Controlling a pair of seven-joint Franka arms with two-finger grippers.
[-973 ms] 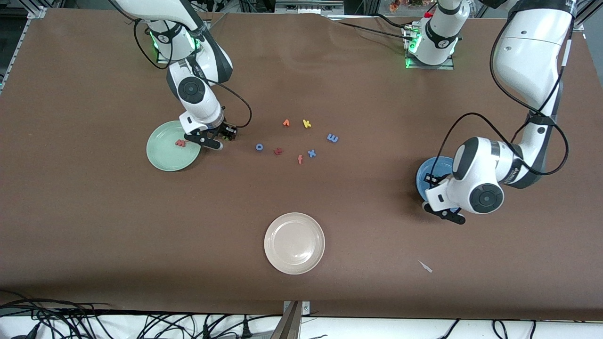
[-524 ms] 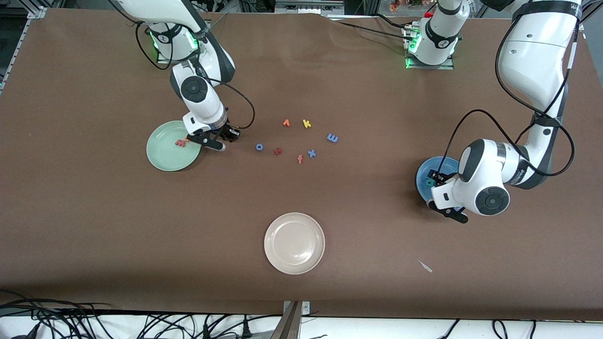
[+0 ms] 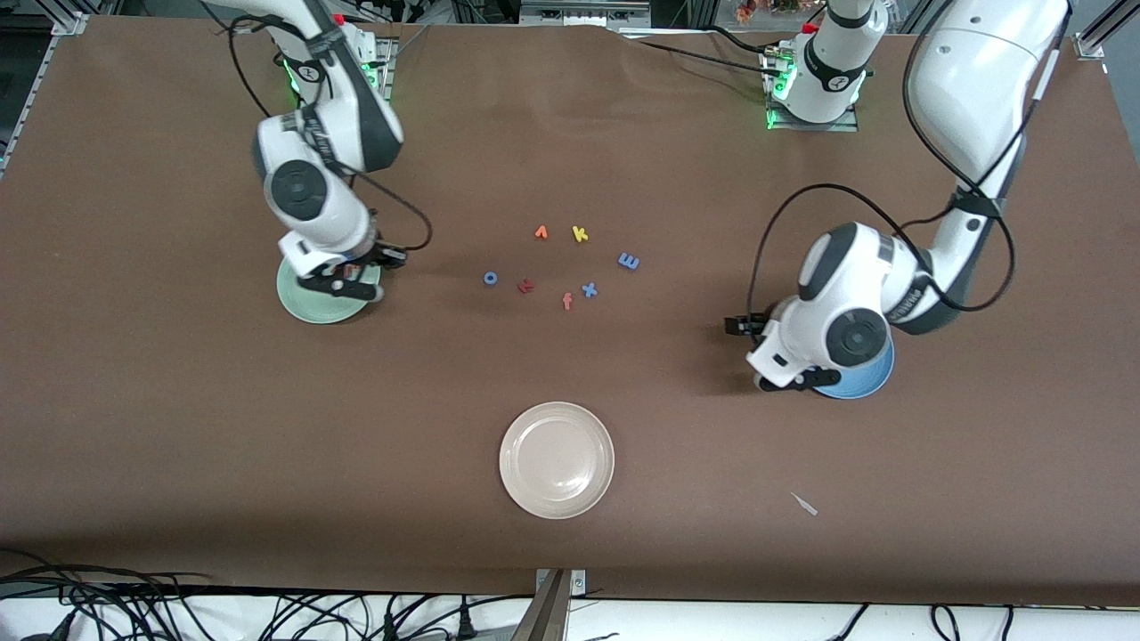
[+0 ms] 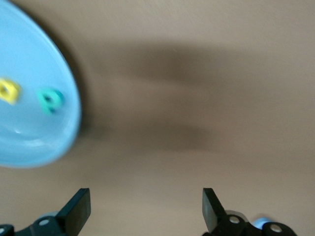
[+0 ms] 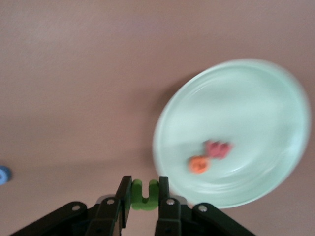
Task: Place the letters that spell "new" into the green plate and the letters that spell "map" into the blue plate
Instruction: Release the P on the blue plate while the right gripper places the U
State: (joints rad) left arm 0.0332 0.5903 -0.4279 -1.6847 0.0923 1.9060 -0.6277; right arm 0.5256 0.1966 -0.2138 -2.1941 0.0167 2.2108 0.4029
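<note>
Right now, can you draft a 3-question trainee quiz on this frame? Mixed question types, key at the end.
1. True or false: the right gripper is shut on the green n.
2. Which letters lie in the blue plate? A) yellow a and teal p B) blue x and o C) yellow k and orange v
3. Fill in: the periwinkle m lies on the ____, not in a plate.

Key: 1 true. 2 A. 3 table; the left gripper is open over bare table beside the blue plate, and the green plate already holds the orange e and salmon-red w.
</note>
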